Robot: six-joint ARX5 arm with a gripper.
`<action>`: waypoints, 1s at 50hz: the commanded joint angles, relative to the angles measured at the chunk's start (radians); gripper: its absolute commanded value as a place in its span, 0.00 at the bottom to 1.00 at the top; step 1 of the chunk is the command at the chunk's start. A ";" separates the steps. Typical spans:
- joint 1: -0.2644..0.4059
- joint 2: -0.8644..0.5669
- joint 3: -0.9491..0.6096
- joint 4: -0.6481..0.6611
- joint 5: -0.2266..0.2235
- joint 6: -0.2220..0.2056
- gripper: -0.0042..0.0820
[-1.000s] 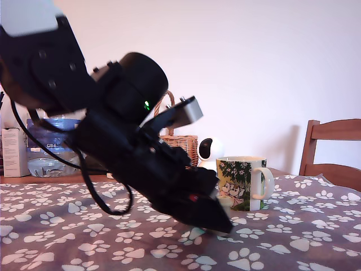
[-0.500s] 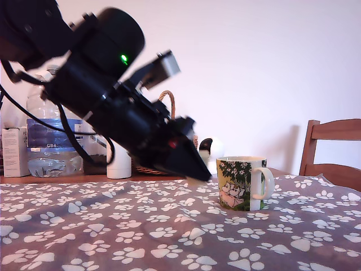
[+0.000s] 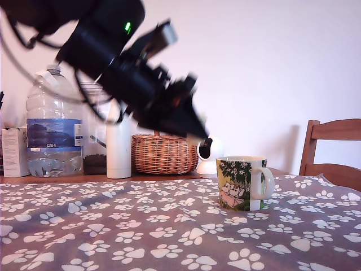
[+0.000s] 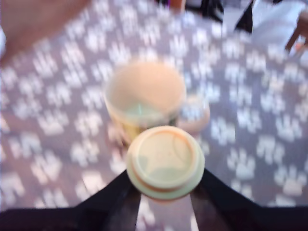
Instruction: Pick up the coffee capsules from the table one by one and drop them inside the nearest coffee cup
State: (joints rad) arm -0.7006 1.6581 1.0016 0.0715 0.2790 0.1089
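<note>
In the exterior view my black gripper (image 3: pixel 193 129) hangs in the air, tilted down, above and to the left of the white mug with the green leafy print (image 3: pixel 241 183). The mug stands on the paw-print table cloth (image 3: pixel 141 231). The wrist view, which is blurred, shows a cream-beige capsule (image 4: pixel 165 161) with its flat rim facing the camera. My gripper (image 4: pixel 165 185) is shut on it between two dark fingers (image 4: pixel 122 202). Just beyond the capsule is the mug's open mouth (image 4: pixel 144 91); its inside is too blurred to read.
Along the back of the table stand a big water bottle (image 3: pixel 49 121), a tall white bottle (image 3: pixel 118 148), a wicker basket (image 3: pixel 163 153) and a round white camera (image 3: pixel 207 156). A box (image 3: pixel 14 152) sits at the exterior view's left, a wooden chair (image 3: pixel 333 152) at its right.
The arm has lifted from the cloth beside the mug and risen well above the table, its tip now higher than the mug's rim. The mug has not moved.
</note>
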 commanded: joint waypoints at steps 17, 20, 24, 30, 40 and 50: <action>-0.002 0.008 0.102 -0.028 0.001 0.006 0.13; -0.002 0.016 0.119 -0.036 0.001 0.005 0.13; -0.002 0.041 0.159 -0.076 0.002 0.011 0.11; -0.002 0.087 0.219 -0.119 0.001 0.029 0.11; -0.002 0.161 0.347 -0.212 0.004 0.031 0.11; -0.002 0.237 0.482 -0.317 0.004 0.042 0.11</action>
State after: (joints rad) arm -0.7006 1.8652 1.4525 -0.2375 0.2817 0.1402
